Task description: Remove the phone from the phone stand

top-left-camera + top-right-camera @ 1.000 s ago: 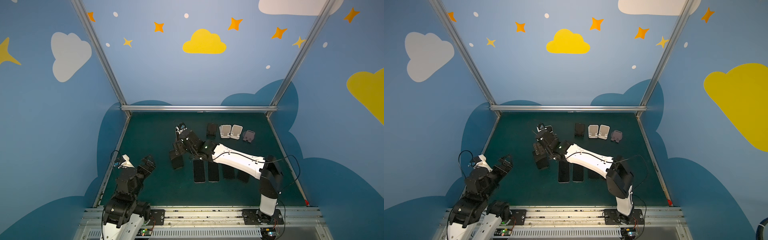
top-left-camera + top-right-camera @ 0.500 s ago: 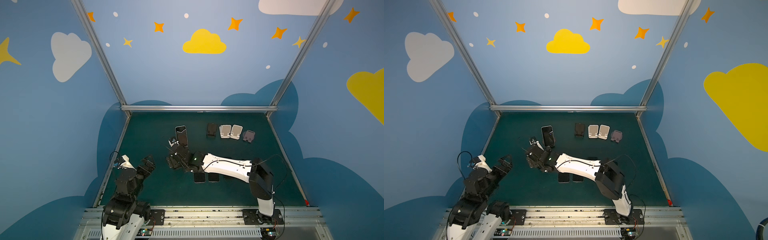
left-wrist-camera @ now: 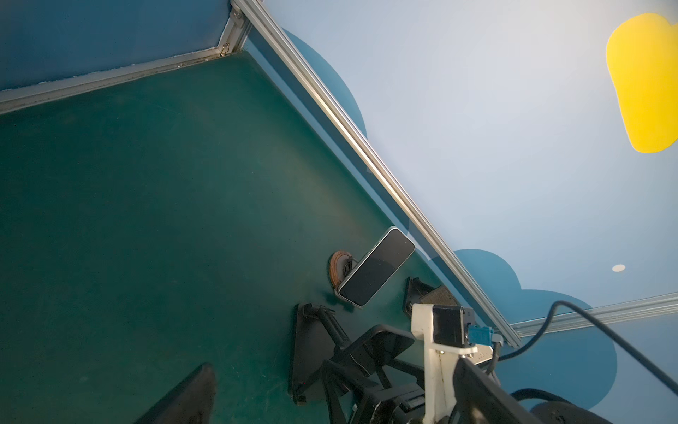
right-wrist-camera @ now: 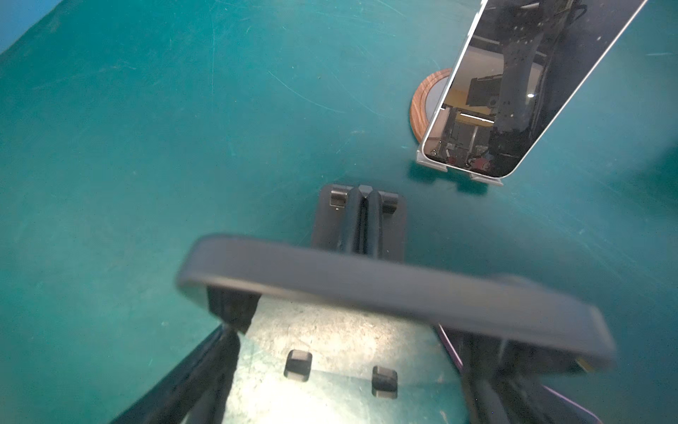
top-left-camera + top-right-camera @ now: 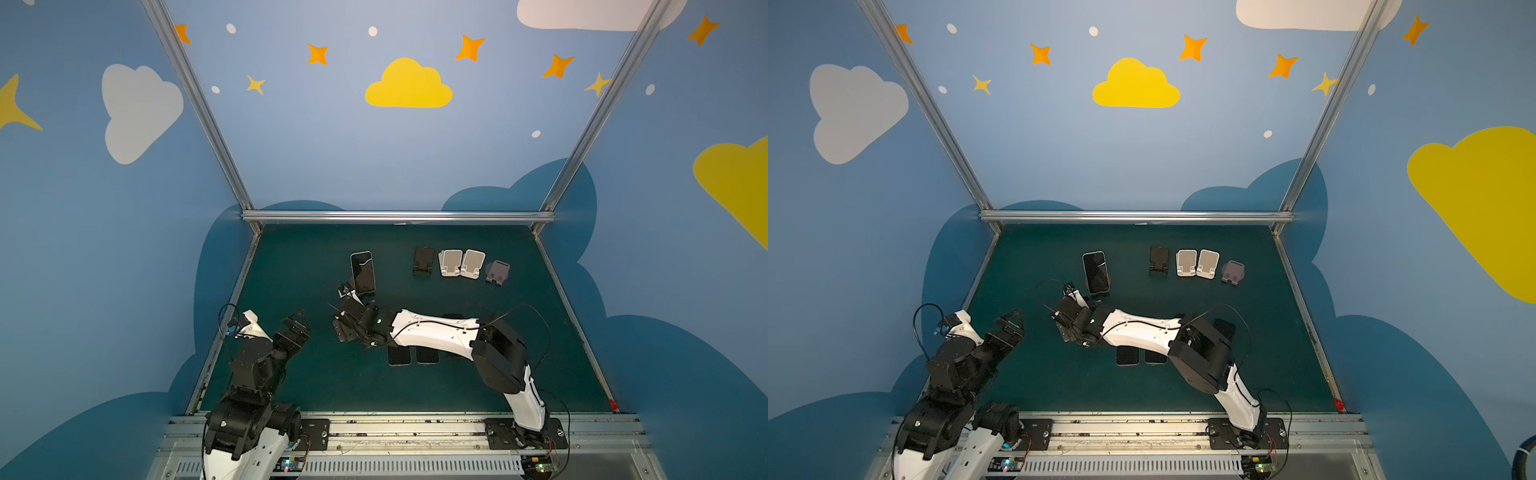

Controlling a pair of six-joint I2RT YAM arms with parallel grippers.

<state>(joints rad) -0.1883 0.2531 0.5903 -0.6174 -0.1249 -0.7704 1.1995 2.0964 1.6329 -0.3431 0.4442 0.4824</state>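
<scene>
My right gripper [image 4: 348,330] is open around a dark-cased phone [image 4: 385,290] that still rests on a black phone stand [image 4: 361,220] standing upright on the green mat. In the left wrist view the same phone [image 3: 381,343] rests on the stand, above its flat plate [image 3: 306,352]. Both top views show this right gripper [image 5: 345,326] left of the mat's centre. My left gripper [image 5: 297,328] stands open and empty at the front left, apart from everything.
A silver-edged phone [image 5: 363,272] leans on a wooden-based stand [image 4: 422,106] just behind my right gripper. A black stand [image 5: 424,261], two white stands [image 5: 451,262] and a grey one [image 5: 497,272] line the back. Dark phones [image 5: 399,355] lie flat under the right arm.
My right arm has pulled back from the rear of the mat toward the front left, uncovering the silver-edged phone. The left arm has stayed put.
</scene>
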